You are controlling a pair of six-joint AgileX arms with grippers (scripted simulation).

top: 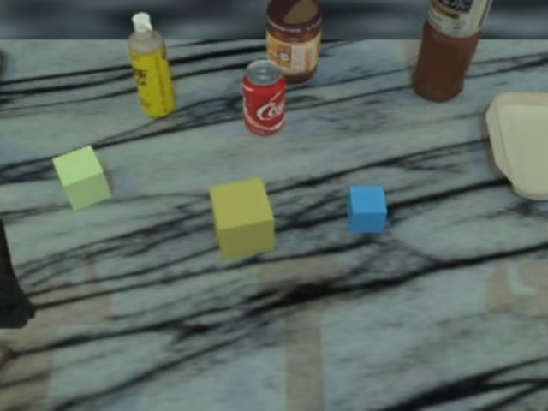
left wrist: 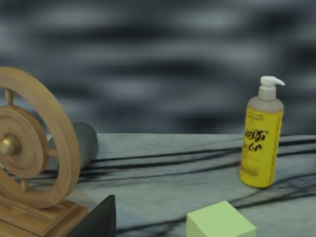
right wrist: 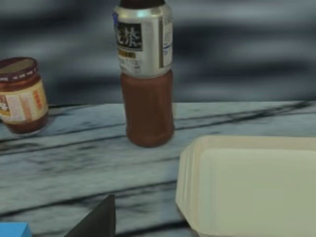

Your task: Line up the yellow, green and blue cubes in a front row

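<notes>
Cubes sit apart mid-table: green cube (top: 81, 176) far left, yellow cube (top: 242, 217) centre, blue cube (top: 367, 209) to its right, none gripped. Left arm (top: 12, 287) waits at the left edge; whether either pincer is wide or narrow I cannot tell. Best to take green first, squarely from above, clear of the yellow bottle (top: 151, 68).

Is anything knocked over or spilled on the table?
Nothing stands out. The mustard yellow cube, pale lime green cube and small bright blue cube sit flat and apart on the marble table; the red soda can stands upright.
</notes>
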